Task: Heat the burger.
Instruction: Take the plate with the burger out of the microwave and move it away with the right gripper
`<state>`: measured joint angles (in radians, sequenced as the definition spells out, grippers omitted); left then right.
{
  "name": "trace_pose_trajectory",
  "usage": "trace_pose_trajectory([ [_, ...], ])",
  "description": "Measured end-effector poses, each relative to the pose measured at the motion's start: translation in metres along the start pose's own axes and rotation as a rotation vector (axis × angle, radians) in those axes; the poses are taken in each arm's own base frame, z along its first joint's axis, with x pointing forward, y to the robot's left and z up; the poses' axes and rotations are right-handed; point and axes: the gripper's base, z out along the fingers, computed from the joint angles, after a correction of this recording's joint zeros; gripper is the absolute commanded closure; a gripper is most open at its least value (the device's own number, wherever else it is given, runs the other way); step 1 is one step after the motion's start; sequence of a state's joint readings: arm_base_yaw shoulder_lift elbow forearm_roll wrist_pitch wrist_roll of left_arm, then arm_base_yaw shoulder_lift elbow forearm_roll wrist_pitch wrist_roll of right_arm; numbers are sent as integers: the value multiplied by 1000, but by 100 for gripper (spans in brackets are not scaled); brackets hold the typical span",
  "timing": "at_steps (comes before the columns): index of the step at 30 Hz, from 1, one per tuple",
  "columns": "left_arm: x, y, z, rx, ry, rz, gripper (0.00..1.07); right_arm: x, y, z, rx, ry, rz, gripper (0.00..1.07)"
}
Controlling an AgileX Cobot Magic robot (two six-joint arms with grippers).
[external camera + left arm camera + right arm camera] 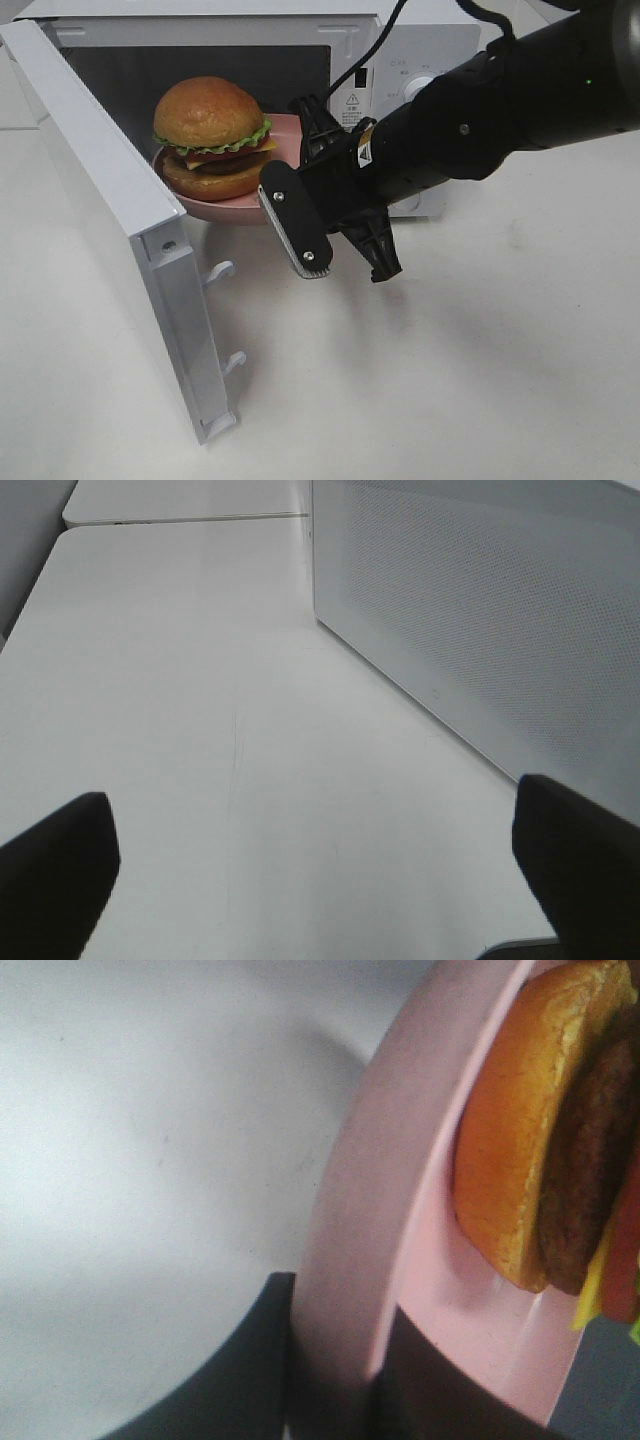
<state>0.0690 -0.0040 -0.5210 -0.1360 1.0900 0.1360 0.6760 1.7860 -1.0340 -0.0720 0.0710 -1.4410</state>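
Swinging wide at the left, a white microwave door (120, 230) stands open above the pale worktop (480, 360). A glossy golden-bunned burger with green lettuce frill (212, 135) sits on a round pink plate (225, 208) at the oven's mouth. The right claw (335, 1385) pinches the plate's rim; the left claw (315, 850) is spread, empty. The burger looks light, loosely stacked and topple-prone, so carrying by the stiff plate seems safest.

Right arm (500, 110) extends leftward, wrist rolled; right gripper (335, 1380) has both fingers clamped on a plate rim (345, 1260). Left gripper (320, 880) fingers are spread wide, holding nothing.
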Motion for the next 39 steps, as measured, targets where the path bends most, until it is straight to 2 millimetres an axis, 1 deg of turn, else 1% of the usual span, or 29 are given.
trace_pose_trajectory([
  [1, 0, 0, 0, 0, 0, 0, 7, 0, 0, 0, 0, 0, 0, 107],
  [2, 0, 0, 0, 0, 0, 0, 7, 0, 3, -5, -2, 0, 0, 107],
  [5, 0, 0, 0, 0, 0, 0, 7, 0, 4, -6, -1, 0, 0, 107],
  [7, 0, 0, 0, 0, 0, 0, 7, 1, 11, -16, -4, 0, 1, 107],
  [10, 0, 0, 0, 0, 0, 0, 7, 1, 14, -18, -8, 0, 1, 107],
  [12, 0, 0, 0, 0, 0, 0, 7, 3, 24, -28, -18, 3, 6, 107],
  [13, 0, 0, 0, 0, 0, 0, 7, 3, 24, -28, -18, 3, 6, 107],
  [15, 0, 0, 0, 0, 0, 0, 7, 4, 30, -36, -18, 5, 12, 107],
  [16, 0, 0, 0, 0, 0, 0, 7, 4, 30, -36, -18, 5, 12, 107],
  [18, 0, 0, 0, 0, 0, 0, 7, 5, 38, -45, -21, 5, 13, 107],
  [19, 0, 0, 0, 0, 0, 0, 7, 5, 38, -45, -21, 5, 13, 107],
  [20, 0, 0, 0, 0, 0, 0, 7, 5, 42, -51, -16, 4, 14, 107],
  [21, 0, 0, 0, 0, 0, 0, 7, 5, 42, -51, -16, 4, 14, 107],
  [26, 0, 0, 0, 0, 0, 0, 7, 6, 57, -68, -13, 4, 14, 107],
  [29, 0, 0, 0, 0, 0, 0, 7, 6, 61, -73, -10, 3, 14, 107],
  [31, 0, 0, 0, 0, 0, 0, 7, 6, 67, -82, 2, 3, 14, 107],
  [34, 0, 0, 0, 0, 0, 0, 7, 7, 68, -85, 7, 2, 14, 107],
  [36, 0, 0, 0, 0, 0, 0, 7, 7, 75, -97, 19, 2, 15, 107],
  [37, 0, 0, 0, 0, 0, 0, 7, 7, 75, -97, 19, 2, 15, 107],
  [38, 0, 0, 0, 0, 0, 0, 7, 7, 77, -103, 32, 2, 15, 107],
  [39, 0, 0, 0, 0, 0, 0, 7, 7, 77, -103, 32, 2, 15, 107],
])
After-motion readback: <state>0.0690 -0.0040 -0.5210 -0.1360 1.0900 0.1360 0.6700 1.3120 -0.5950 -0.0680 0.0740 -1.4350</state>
